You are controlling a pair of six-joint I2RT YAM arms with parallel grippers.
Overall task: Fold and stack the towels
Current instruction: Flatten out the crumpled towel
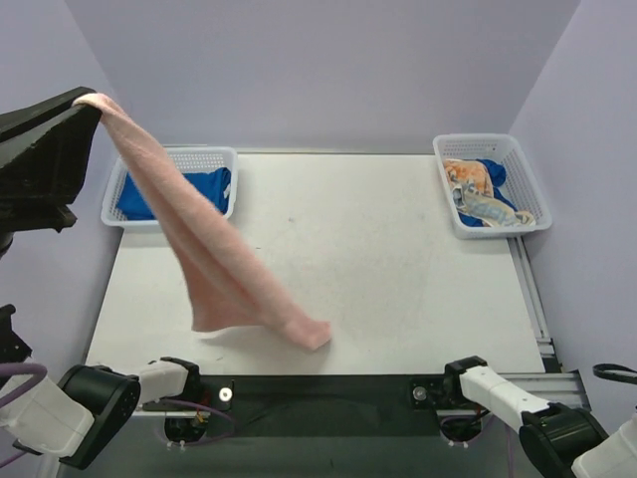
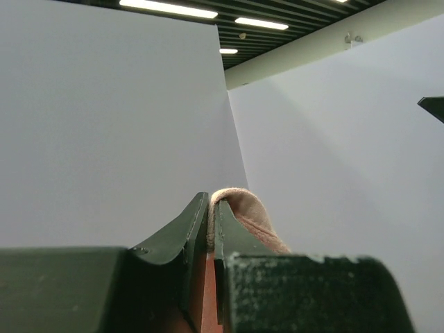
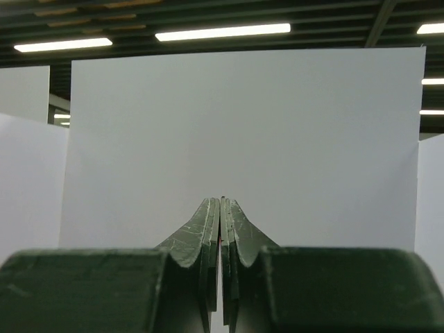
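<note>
My left gripper [image 1: 88, 100] is raised high at the far left and is shut on a corner of the salmon-pink towel [image 1: 189, 234]. The towel hangs in a long diagonal strip, and its lower end rests on the table near the front. In the left wrist view the pink cloth [image 2: 244, 208] sticks out between the closed fingers of the left gripper [image 2: 210, 201]. My right gripper [image 3: 222, 202] is shut and empty and faces the back wall. The right arm [image 1: 488, 386] is raised high above the table. A royal-blue towel [image 1: 204, 185] lies in the left basket.
A white mesh basket [image 1: 204, 153] stands at the back left. Another white mesh basket [image 1: 520, 151] at the back right holds a white and orange printed towel [image 1: 470, 179] and blue cloth [image 1: 495, 171]. The white table [image 1: 398, 279] lies between them, with a rail [image 1: 532, 299] along its right edge.
</note>
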